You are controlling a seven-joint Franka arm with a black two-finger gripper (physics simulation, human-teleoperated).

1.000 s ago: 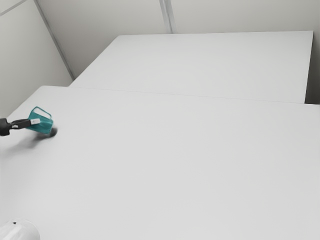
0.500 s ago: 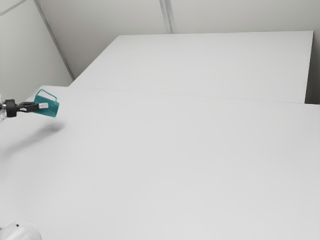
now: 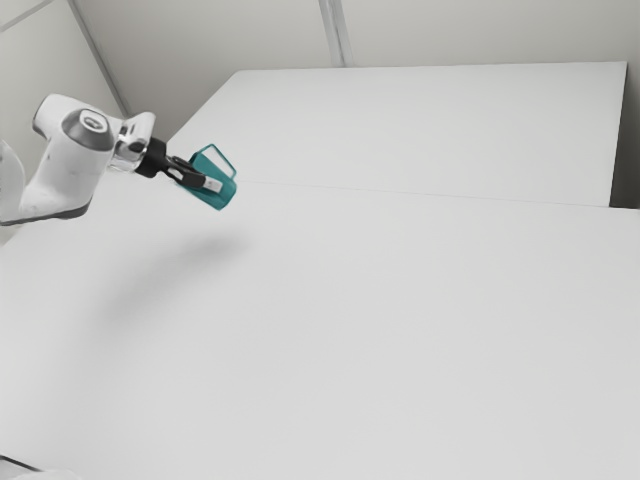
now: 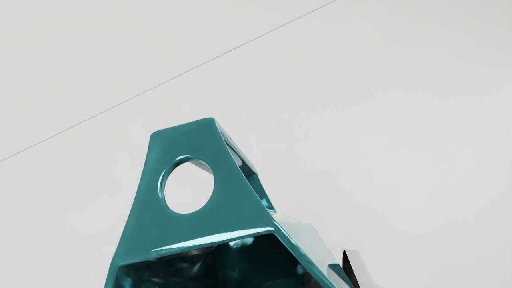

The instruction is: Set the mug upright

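In the exterior view my gripper (image 3: 200, 180) is shut on the teal mug (image 3: 219, 195), holding it in the air with its shadow on the table below. The mug hangs tilted, its handle on the upper side. Seen from the wrist view, the mug (image 4: 148, 224) has a flat top part with a round hole, and its dark hollow inside faces the camera. One fingertip (image 4: 356, 266) stands against the mug's side there; the other finger is hidden.
The white table (image 3: 380, 330) spreads beneath the mug. Behind it lies a second white surface (image 3: 400, 125), joined along a thin seam. Pale walls (image 3: 480, 30) rise at the back.
My gripper has carried the mug up and toward the exterior view's right, farther above the table. More of the arm has come into view, and the mug's tilt has changed.
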